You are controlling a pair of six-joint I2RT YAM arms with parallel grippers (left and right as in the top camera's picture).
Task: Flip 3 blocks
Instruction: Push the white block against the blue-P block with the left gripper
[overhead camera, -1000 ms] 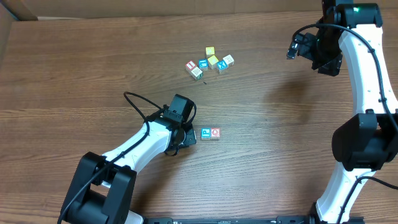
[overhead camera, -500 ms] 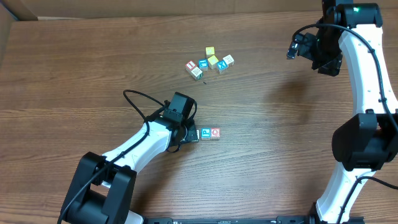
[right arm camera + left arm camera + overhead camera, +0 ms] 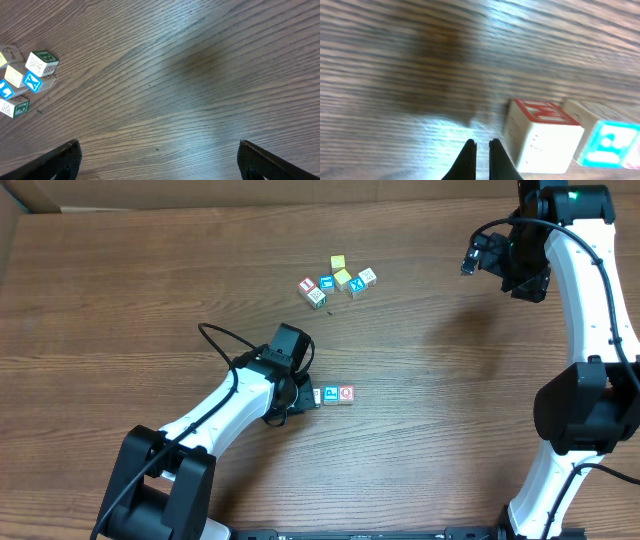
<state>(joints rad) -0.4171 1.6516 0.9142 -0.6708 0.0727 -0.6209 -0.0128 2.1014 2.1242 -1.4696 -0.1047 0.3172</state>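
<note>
— Left tool (image 3: 304, 394), overhead: beside the three small wooden letter cubes (image 3: 332, 395) on the counter (image 3: 430, 440)?
— Yes. Its wrist view: together, empty, near the pale cube (image 3: 542, 145); next, I think, tip it. Right view: right tool (image 3: 159, 147) apart, idle.

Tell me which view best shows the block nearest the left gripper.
The left wrist view: the pale block is large and close, with a red-printed face visible. Overhead it is a tiny whitish speck beside the left gripper. The right wrist view does not show it.
</note>
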